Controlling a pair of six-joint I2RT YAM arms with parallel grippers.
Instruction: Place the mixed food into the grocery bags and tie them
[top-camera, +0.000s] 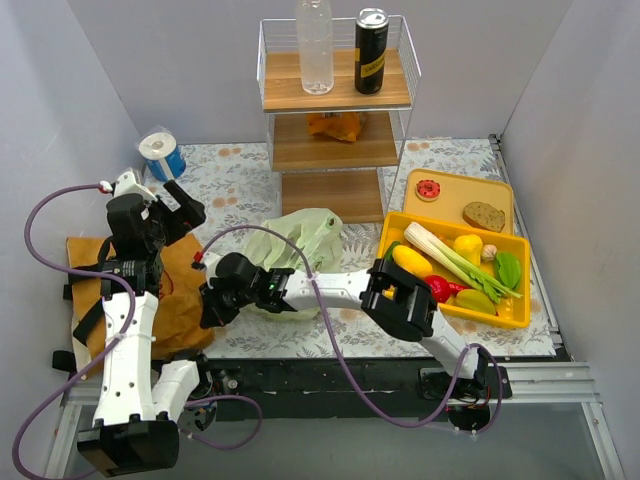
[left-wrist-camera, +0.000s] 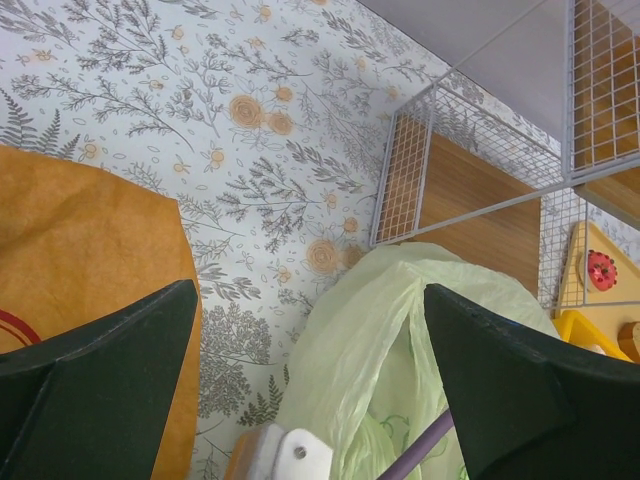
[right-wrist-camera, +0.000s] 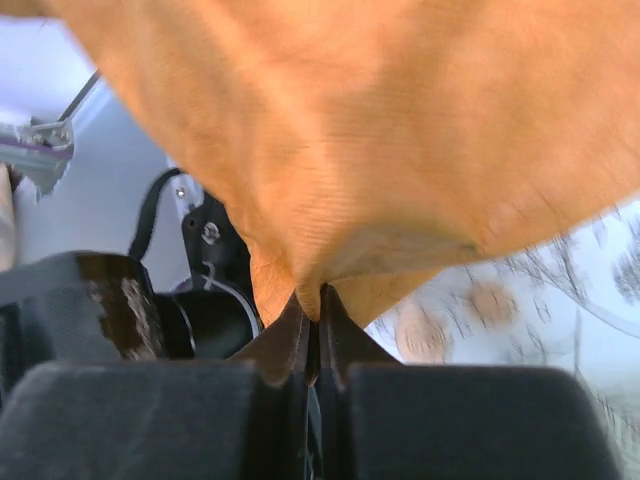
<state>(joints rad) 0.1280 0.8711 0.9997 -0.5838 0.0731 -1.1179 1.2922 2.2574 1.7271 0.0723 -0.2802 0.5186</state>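
Note:
The brown grocery bag lies flat at the left of the table, and my right gripper reaches across to its right edge. In the right wrist view the right gripper is shut on a fold of the brown bag. The pale-green plastic bag lies crumpled mid-table. My left gripper hovers open above the brown bag's far corner; in its own view the left gripper is empty, over the green bag and the brown bag. The mixed food, including a leek, lemon and tomato, fills the yellow tray.
A wire shelf at the back holds a clear bottle and a black can. A blue-wrapped paper roll stands back left. The tray's lid carries a red-topped round piece and a bread slice.

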